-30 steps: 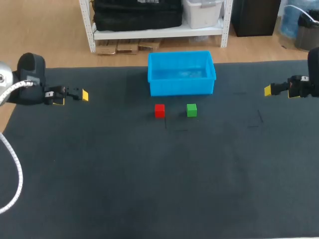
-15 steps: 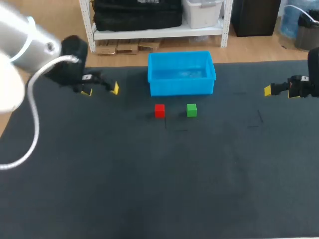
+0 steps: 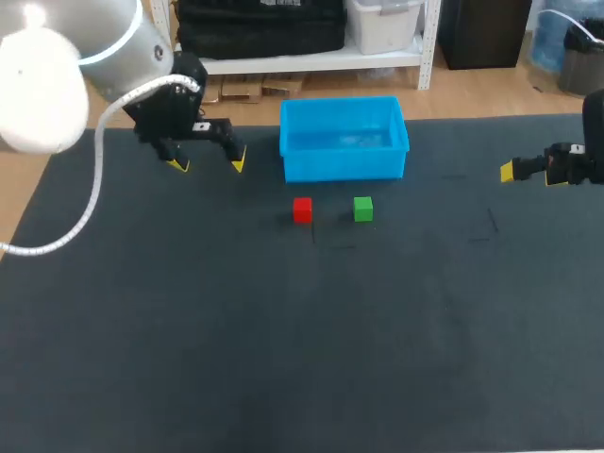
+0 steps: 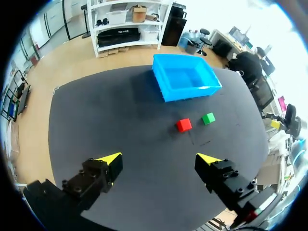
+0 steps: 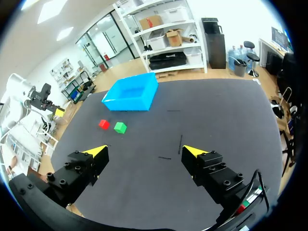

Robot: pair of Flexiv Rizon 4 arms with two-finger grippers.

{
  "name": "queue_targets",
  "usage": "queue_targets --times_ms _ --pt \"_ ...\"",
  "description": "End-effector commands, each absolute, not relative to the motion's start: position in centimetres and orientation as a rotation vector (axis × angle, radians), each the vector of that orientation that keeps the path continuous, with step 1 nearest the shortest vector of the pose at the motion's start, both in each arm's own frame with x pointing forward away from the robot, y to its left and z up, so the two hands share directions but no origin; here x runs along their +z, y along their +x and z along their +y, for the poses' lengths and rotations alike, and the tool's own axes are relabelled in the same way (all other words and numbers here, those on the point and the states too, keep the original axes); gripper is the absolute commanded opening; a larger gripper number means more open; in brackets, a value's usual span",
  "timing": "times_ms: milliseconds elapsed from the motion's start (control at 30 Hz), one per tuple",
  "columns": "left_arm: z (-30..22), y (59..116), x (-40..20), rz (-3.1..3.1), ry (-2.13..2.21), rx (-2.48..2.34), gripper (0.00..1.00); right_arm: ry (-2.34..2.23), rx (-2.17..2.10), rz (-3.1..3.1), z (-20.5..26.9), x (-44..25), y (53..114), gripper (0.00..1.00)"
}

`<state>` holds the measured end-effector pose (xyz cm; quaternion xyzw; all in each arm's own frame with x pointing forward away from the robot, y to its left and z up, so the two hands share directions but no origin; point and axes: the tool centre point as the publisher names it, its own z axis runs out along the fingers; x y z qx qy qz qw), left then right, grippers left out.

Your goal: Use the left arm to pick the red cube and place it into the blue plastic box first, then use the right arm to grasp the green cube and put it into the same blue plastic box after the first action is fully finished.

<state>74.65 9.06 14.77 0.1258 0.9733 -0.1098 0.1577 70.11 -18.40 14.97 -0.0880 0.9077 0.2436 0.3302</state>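
left gripper: hangs spread wide, holding nothing, upper left of frame, left of blue plastic box | right gripper: sits spread wide, holding nothing, right edge of frame | red cube: rests on table, upper centre, just below box | green cube: rests near red cube, on its right, apart

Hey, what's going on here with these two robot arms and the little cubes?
Nothing is gripped yet. The left pincer has swung in from the left edge of the table and hangs open beside the blue box, short of the red cube. The red cube and the green cube sit side by side on the table just in front of the box, which looks empty. The right pincer is open, off at the table's right side.
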Motion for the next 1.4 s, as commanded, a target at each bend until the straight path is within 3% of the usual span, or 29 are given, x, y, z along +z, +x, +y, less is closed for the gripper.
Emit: queue_targets --times_ms 33,1400 --pt "8.8 74.9 14.9 2.798 0.356 -0.286 1.0 -0.231 0.637 2.374 -18.4 15.0 70.1 1.0" --pt "-1.7 78.8 9.9 2.954 0.113 -0.087 1.0 -0.231 0.637 2.374 -18.4 15.0 70.1 1.0"
